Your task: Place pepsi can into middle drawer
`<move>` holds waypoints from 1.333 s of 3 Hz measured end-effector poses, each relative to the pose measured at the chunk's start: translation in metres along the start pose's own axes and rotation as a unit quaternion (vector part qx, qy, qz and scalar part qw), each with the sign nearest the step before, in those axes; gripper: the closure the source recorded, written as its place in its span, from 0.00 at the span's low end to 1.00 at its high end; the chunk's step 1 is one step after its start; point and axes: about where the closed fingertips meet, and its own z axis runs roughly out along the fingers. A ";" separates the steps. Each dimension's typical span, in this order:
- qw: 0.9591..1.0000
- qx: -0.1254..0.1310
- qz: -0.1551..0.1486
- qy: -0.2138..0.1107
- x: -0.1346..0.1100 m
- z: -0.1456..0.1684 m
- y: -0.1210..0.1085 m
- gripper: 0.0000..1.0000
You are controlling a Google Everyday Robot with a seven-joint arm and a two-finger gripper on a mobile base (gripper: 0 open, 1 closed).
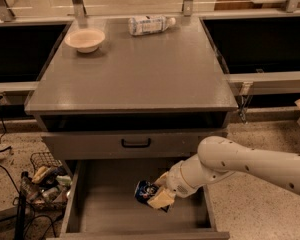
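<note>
The pepsi can (144, 190) is dark blue with red-and-white marks. It is held tilted in my gripper (156, 196), whose pale fingers (161, 199) are shut around it. The white arm comes in from the right. The can hangs low over the bare grey floor of the open middle drawer (115, 209), near its centre right. I cannot tell whether the can touches the floor.
A closed drawer front with a black handle (136, 143) sits above the open drawer. On the cabinet top (135, 69) are a beige bowl (85, 39) and a lying clear plastic bottle (149, 24). A wire basket of clutter (42, 181) stands on the floor at left.
</note>
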 end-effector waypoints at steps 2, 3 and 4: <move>1.000 -0.005 0.019 0.001 0.011 0.022 -0.004 1.00; 1.000 -0.001 0.031 0.005 0.017 0.032 -0.008 1.00; 0.998 0.018 0.057 -0.004 0.020 0.035 -0.026 1.00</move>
